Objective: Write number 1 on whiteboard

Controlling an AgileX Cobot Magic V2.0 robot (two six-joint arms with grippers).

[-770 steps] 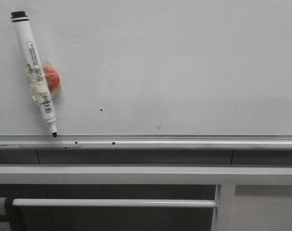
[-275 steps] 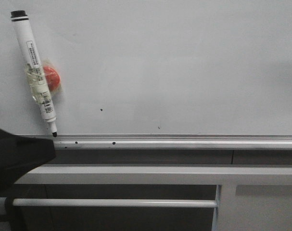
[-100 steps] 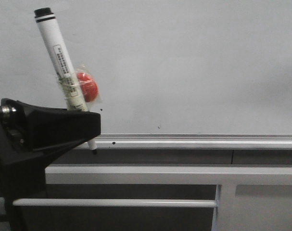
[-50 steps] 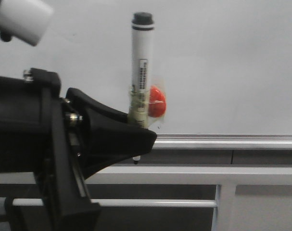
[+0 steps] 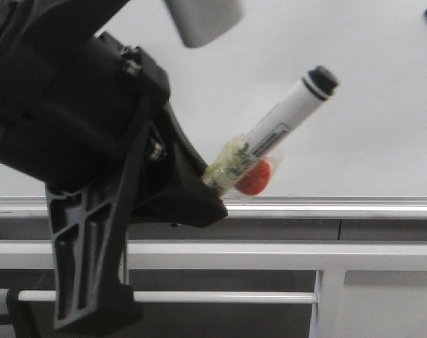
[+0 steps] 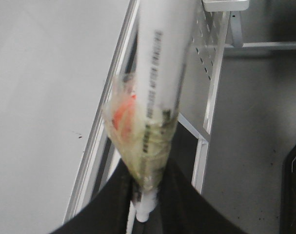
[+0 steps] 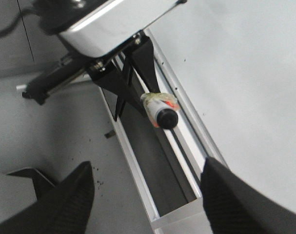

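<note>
**mika:** Whiteboard (image 5: 368, 134) fills the upper background, pale and glossy, with one silver rail (image 5: 340, 206) along its bottom edge. I count one marker (image 5: 280, 127), one red round thing (image 5: 254, 177) taped to it, and two arms. No number 1 anywhere I can see, just a speck or two.

**jo:** Yep. Left gripper (image 5: 199, 197) has its jaws pinched tight on the marker's lower end; the pen leans up to the right with its black end cap on top. The tip is hidden behind the black fingers from the front, though it pokes out pale in the left wrist view (image 6: 144, 209).

**mika:** Right gripper (image 7: 148, 192) has jaws spread wide, holding nothing, well apart from the pen. Loads of bare board to the right of the marker. Left arm blocks the board's left part, and it's blurry.
</note>
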